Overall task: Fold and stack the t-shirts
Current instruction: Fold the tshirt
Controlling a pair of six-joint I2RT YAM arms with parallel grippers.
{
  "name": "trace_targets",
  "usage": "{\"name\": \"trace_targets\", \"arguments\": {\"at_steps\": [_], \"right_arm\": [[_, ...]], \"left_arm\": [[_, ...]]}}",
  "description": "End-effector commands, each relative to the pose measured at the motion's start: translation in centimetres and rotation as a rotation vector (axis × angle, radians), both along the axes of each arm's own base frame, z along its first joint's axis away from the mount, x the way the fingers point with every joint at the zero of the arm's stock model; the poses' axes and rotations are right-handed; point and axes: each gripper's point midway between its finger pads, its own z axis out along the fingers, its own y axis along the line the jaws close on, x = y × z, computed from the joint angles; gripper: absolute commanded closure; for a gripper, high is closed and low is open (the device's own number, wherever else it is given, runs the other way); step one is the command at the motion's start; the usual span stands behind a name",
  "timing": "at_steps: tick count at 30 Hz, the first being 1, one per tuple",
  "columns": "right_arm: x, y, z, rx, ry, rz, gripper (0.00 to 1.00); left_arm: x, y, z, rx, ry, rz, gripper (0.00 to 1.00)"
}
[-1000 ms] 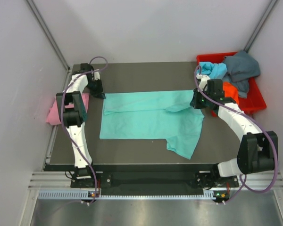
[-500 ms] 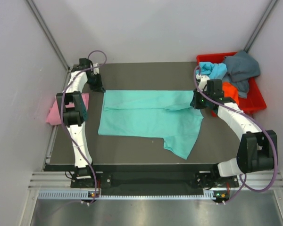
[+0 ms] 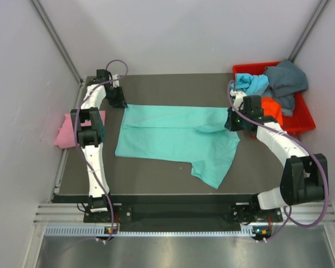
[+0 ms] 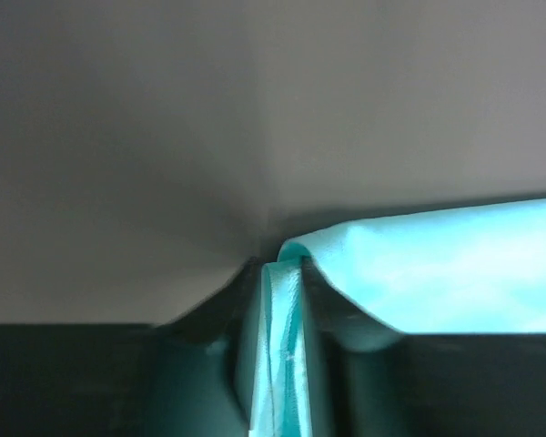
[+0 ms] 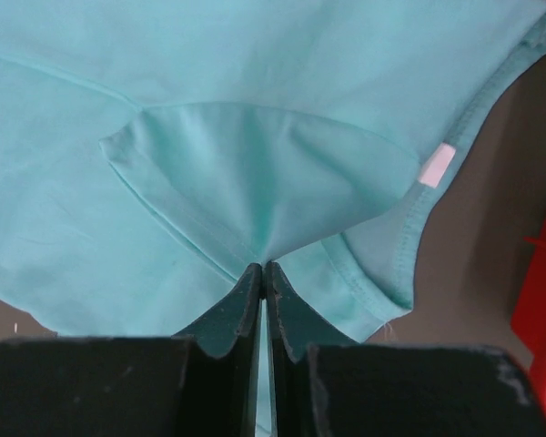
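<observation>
Overhead view, as I watch it from my station: a dark, matte counter (image 3: 173, 86) fills the floor of a white-walled enclosure, with metal struts running up the two far corners and a ribbed metal rail (image 3: 173, 230) along the near edge where both arms are bolted. At the far right corner of the counter sits a red bin (image 3: 308, 121); it holds a light blue t-shirt (image 3: 252, 82) at its left end, a dark grey-blue t-shirt (image 3: 287, 78) heaped over its far rim, and an orange t-shirt (image 3: 272, 107) partly hidden behind the right arm. A pink t-shirt (image 3: 63, 134) lies on the counter's left edge, against the wall and just beside the left arm. The teal t-shirt (image 3: 173, 137) is spread across the middle of the counter, its far strip doubled over and one sleeve (image 3: 212, 172) pointing toward the near edge. The left jaws, at the shirt's far left corner, are opening around a narrow fold of the teal cloth, though that wrist view is blurred. The right jaws, at the shirt's right end near the bin, are pressed together on a pinched peak of the same shirt, close to its white label (image 5: 434, 166).
</observation>
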Motion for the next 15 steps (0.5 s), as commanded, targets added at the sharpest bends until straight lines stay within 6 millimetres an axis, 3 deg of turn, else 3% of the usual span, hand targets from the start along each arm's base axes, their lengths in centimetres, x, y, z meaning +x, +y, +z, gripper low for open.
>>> {"name": "trace_targets", "arguments": {"at_steps": [1, 2, 3, 4, 6, 8, 9, 11, 13, 15], "right_arm": [[-2.0, 1.0, -0.2, 0.01, 0.03, 0.047, 0.95], [-2.5, 1.1, -0.2, 0.02, 0.042, 0.048, 0.92], [-3.1, 1.0, -0.2, 0.023, 0.058, 0.047, 0.82], [-3.6, 1.2, -0.1, 0.035, 0.07, 0.055, 0.74], [-4.2, 1.3, 0.1, 0.047, 0.076, 0.062, 0.62], [-4.1, 1.3, 0.5, 0.047, 0.064, 0.054, 0.6], [-3.6, 1.3, 1.1, 0.047, 0.035, 0.052, 0.59], [-2.4, 1.2, 1.8, 0.047, -0.002, 0.03, 0.58], [-0.4, 1.2, 2.4, 0.048, -0.042, 0.005, 0.57], [1.6, 1.1, 1.6, 0.05, -0.045, -0.032, 0.56]], "left_arm": [[2.1, 0.1, 5.5, 0.012, -0.146, 0.005, 0.69], [1.8, 0.3, 5.8, 0.016, -0.146, 0.01, 0.65], [1.7, 0.6, 7.3, 0.017, -0.169, 0.019, 0.63], [1.4, 0.7, 7.5, 0.013, -0.166, 0.026, 0.57], [1.0, 0.9, 9.1, 0.014, -0.187, 0.03, 0.55], [0.3, 1.2, 9.4, 0.023, -0.179, 0.038, 0.53], [0.0, 1.2, 10.4, 0.022, -0.194, 0.043, 0.53], [-0.9, 0.6, 10.1, 0.003, -0.173, 0.037, 0.52], [-1.8, 0.0, 10.1, -0.027, -0.159, 0.022, 0.52], [-2.2, -0.7, 10.0, -0.067, -0.149, -0.001, 0.52]]}}
